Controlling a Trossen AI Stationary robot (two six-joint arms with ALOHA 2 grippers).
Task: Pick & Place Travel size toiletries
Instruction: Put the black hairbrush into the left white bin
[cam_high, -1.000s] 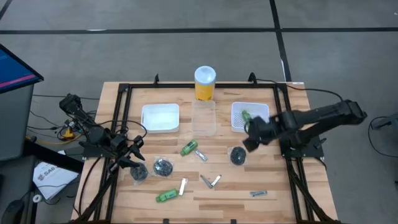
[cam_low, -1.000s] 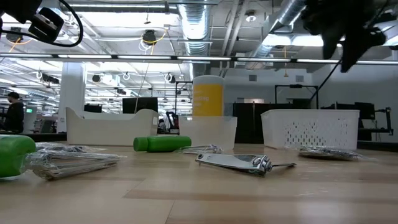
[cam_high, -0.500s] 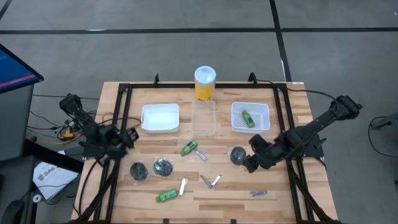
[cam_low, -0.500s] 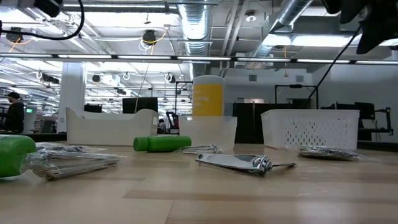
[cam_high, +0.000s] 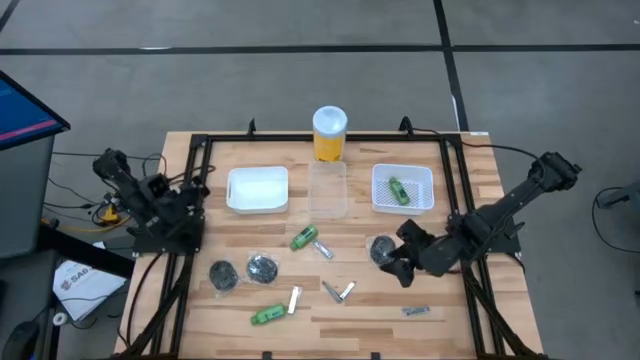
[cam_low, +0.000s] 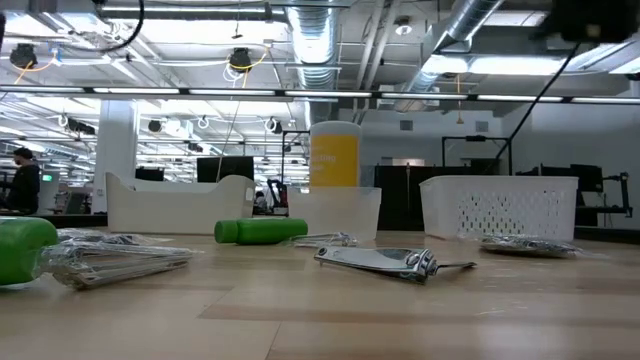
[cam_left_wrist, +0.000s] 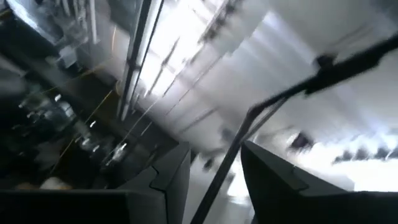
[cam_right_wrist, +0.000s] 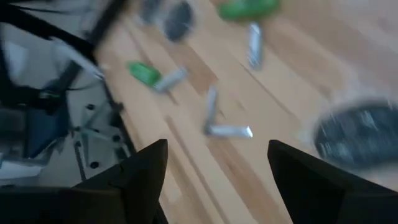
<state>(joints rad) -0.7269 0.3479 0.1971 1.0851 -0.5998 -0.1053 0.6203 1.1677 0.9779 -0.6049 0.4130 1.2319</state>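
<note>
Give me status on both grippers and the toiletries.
Right gripper open, empty, above the table near the dark round packet. Left gripper moving at table's left edge. One green bottle in the white basket; rest loose on table.

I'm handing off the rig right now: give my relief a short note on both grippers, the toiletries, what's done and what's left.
Right gripper: open, empty, above the table near a dark round packet.
Left gripper: pulled back at the table's left edge.
Done: one green bottle lies in the perforated white tray.
Left: two green bottles, three dark round packets and the silvery nail clippers on the table.
</note>
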